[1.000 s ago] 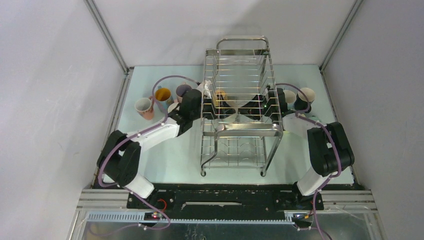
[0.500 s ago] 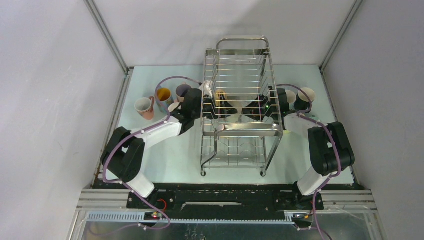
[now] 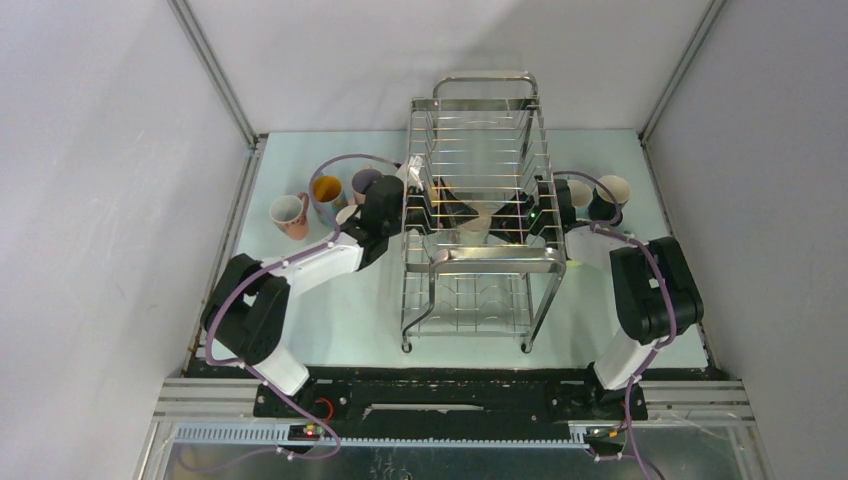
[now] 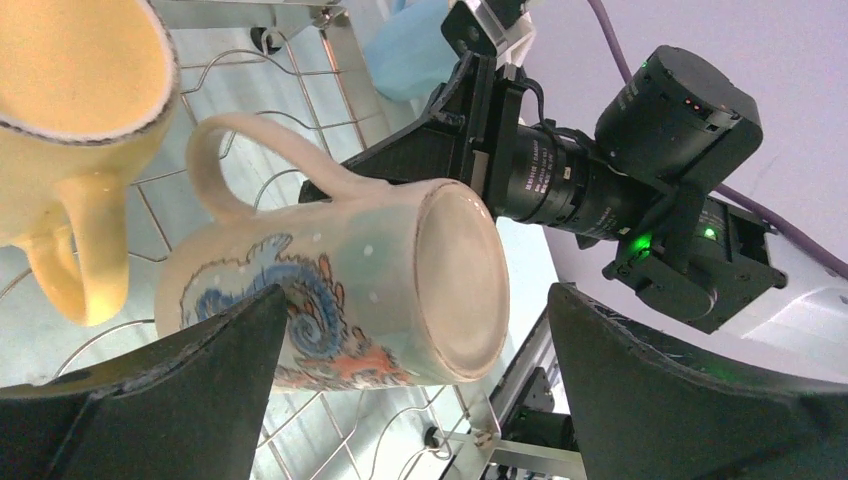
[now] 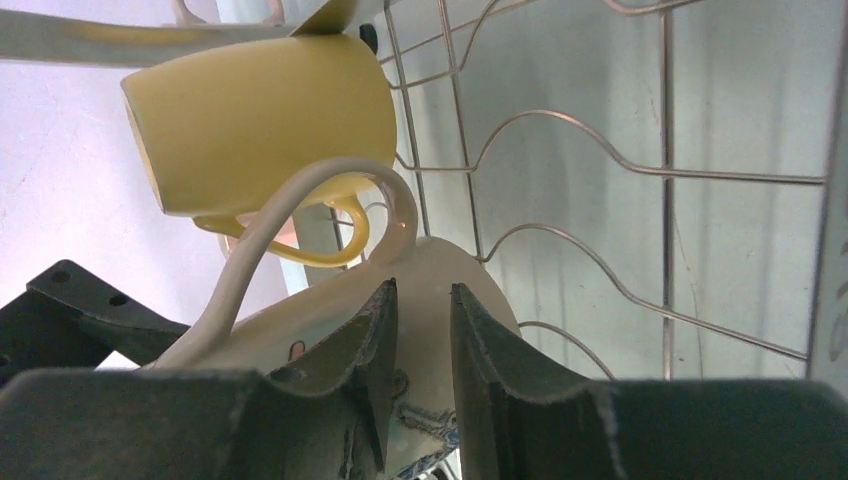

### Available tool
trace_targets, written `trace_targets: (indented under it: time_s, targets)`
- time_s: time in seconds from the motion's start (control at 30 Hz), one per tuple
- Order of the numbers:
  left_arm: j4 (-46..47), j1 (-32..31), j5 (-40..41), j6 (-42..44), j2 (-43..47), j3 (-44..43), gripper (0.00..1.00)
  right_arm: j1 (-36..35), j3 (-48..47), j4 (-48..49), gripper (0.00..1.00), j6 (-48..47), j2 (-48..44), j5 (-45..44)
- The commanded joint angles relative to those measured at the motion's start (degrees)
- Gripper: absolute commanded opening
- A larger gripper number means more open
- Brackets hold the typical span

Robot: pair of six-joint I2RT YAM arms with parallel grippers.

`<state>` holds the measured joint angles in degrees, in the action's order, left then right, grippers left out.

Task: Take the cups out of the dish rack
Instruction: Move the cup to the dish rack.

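A cream cup with blue and orange swirls (image 4: 340, 290) lies on its side inside the chrome dish rack (image 3: 485, 260), on the lower tier. My right gripper (image 5: 420, 292) is nearly shut against its outside near the handle. It reaches in from the rack's right side (image 3: 528, 212). My left gripper (image 4: 415, 300) is wide open around the same cup, its fingers (image 4: 190, 390) apart from it; it enters from the left (image 3: 405, 205). A yellow cup (image 5: 265, 120) hangs just beside the cream one and shows in the left wrist view too (image 4: 75, 110).
Four cups stand on the table left of the rack: pink (image 3: 288, 215), orange-lined (image 3: 325, 190), purple and white. Two more cups (image 3: 612, 190) stand to the right behind my right arm. Rack wires (image 5: 600, 170) enclose both grippers closely. Side walls bound the table.
The cream cup has shifted a little within the rack along with my right gripper. My left arm has edged slightly toward the rack. Both grippers kept their openings.
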<state>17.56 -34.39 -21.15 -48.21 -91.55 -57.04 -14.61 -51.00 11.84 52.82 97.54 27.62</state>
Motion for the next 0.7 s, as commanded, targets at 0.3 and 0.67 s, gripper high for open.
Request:
trace_targets:
  time_s: [0.3, 0.67]
  targets:
    - [-3.49, -1.29, 0.38, 0.20, 1.87, 1.38, 1.00, -2.59, -0.85, -0.75, 0.34, -0.34, 1.00, 3.90]
    - [-7.01, -1.38, 4.54, 0.92, 5.49, 4.21, 1.00, -4.14, -1.12, 0.04, 0.34, -0.48, 1.79, 5.24]
